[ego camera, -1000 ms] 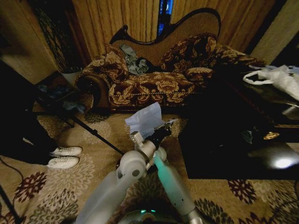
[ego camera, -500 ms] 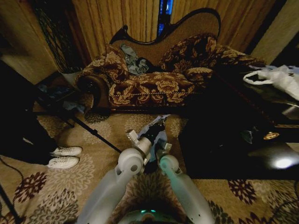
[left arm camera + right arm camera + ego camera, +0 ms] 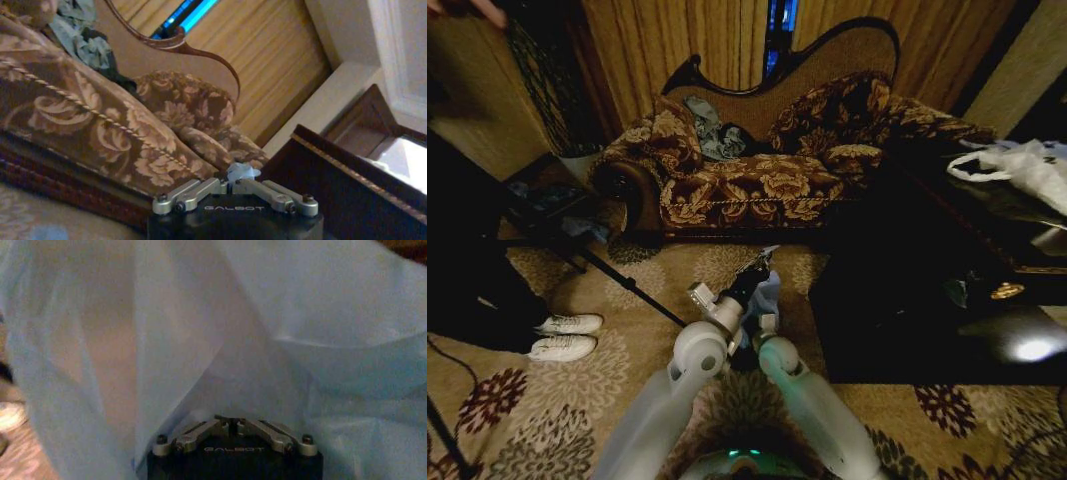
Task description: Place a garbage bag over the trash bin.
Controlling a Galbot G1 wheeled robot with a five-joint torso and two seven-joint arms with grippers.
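Before the floral sofa (image 3: 757, 185): left gripper (image 3: 233, 186) and right gripper (image 3: 230, 421) both clamped on pale blue garbage bag (image 3: 220, 330).

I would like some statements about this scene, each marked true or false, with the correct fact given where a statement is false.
1. The left hand is shut on a bit of the garbage bag. True.
2. The garbage bag lies spread on the sofa. False: it hangs between the two hands in front of the robot, above the carpet.
3. The pale blue film drapes close around the right hand. True.
4. A pair of white shoes stands on the dark table. False: they stand on the carpet, on the robot's left.
5. A white plastic bag lies on the dark furniture at the right. True.
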